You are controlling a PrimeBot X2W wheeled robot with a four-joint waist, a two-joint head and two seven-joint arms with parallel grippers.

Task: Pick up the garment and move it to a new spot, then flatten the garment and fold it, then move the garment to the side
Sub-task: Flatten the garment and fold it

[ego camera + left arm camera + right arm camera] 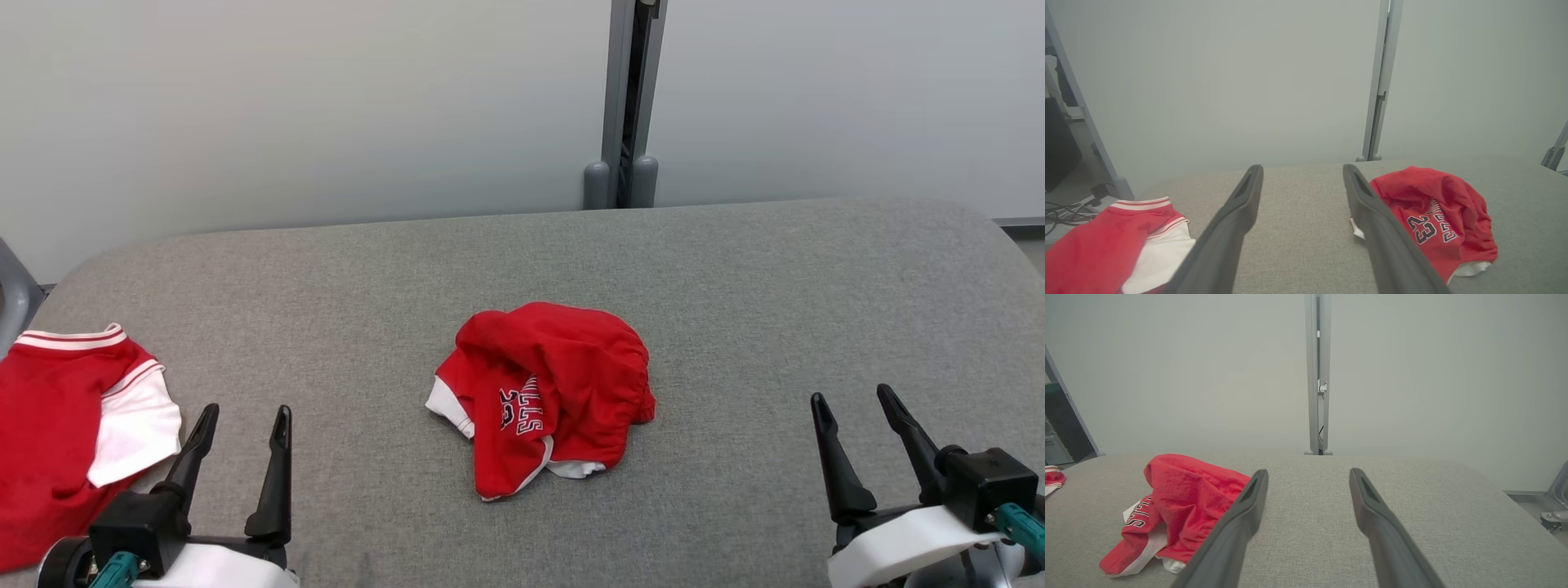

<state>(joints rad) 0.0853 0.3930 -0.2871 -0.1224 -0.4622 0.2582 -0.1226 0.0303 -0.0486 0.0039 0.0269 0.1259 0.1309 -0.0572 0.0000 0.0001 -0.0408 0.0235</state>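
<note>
The garment (547, 396) is a crumpled red piece with white trim and printed lettering, bunched in a heap at the middle of the grey table (735, 310). It lies to the right in the left wrist view (1437, 216) and to the left in the right wrist view (1180, 506). My left gripper (245, 416) stands open at the lower left, well clear of the heap. Open too, my right gripper (857, 408) stands at the lower right, also apart from it. Both hold nothing.
A second red and white garment (73, 416) lies flat at the table's left edge, next to my left gripper. A grey post (624, 106) stands behind the table against a pale wall. Cables (1065, 212) lie on the floor off the left side.
</note>
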